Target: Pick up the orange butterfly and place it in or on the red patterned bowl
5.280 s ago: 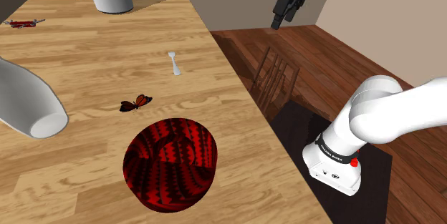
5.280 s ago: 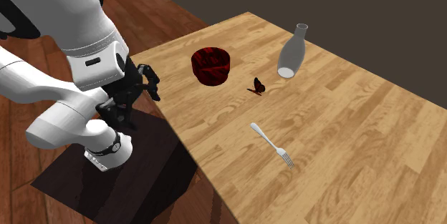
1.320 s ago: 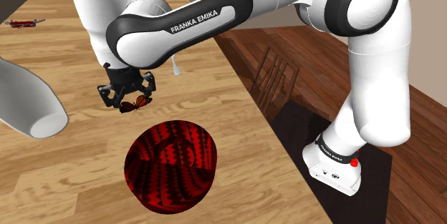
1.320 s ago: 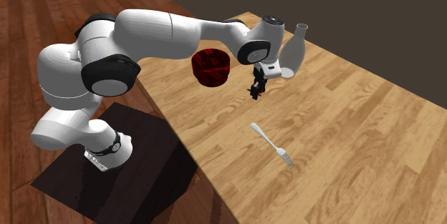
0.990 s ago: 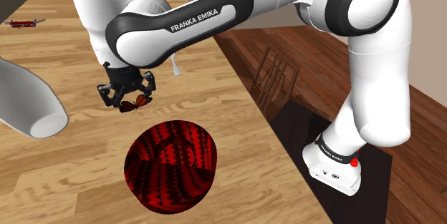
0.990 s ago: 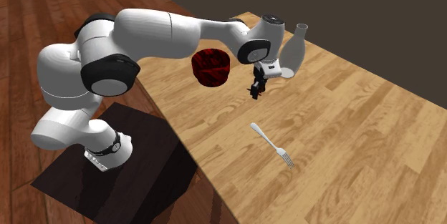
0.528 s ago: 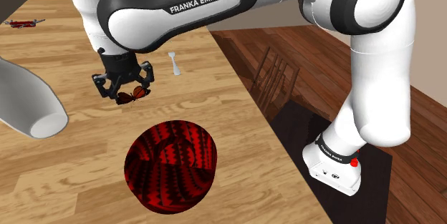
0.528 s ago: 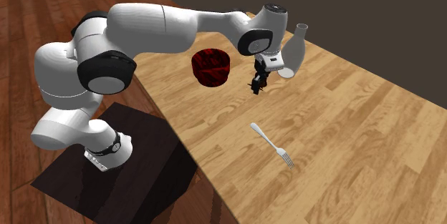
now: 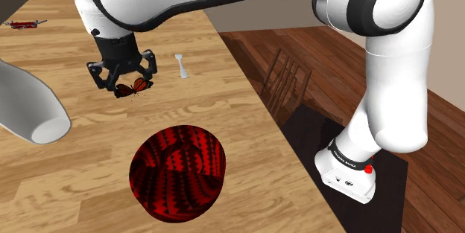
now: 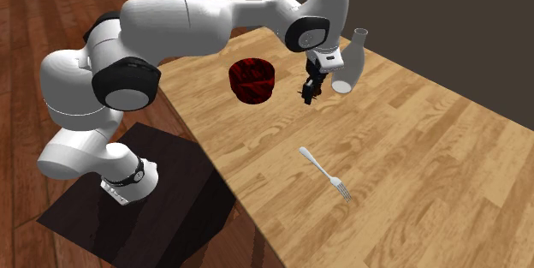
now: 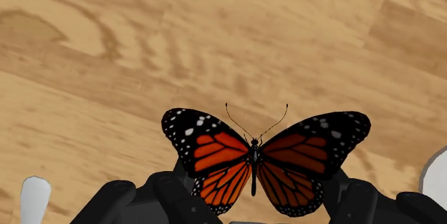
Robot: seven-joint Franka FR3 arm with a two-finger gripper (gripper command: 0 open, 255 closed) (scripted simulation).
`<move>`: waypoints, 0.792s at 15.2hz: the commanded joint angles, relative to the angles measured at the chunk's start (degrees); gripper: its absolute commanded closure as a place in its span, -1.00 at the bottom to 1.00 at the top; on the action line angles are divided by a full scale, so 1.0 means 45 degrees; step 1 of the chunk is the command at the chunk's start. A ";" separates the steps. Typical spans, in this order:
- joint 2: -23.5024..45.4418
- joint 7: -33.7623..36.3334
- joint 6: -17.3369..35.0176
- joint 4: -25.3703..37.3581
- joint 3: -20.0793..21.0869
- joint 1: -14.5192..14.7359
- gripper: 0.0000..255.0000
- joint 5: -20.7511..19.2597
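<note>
Black hand (image 9: 127, 88) clasped on the orange-and-black butterfly (image 11: 261, 159), wings spread, held above the wooden worktop (image 9: 231, 112) — red patterned bowl (image 9: 177, 168) resting apart, lower in the shoulder view.

Light wooden table (image 9: 238, 112); dark plank floor (image 9: 328, 53); slatted chair (image 9: 287, 83) beside table; beige wall (image 9: 451, 16) behind.

Bare table (image 9: 246, 131) before bowl (image 9: 177, 173), bottle (image 9: 28, 109) beside
</note>
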 commanded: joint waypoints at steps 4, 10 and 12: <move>0.0013 -0.0059 -0.0857 0.0880 0.0024 0.0128 1.00 0.0022; 0.0186 -0.0122 -0.1995 0.2213 0.0024 0.0375 1.00 -0.0024; 0.0290 -0.0143 -0.2406 0.2736 0.0015 0.0486 1.00 -0.0059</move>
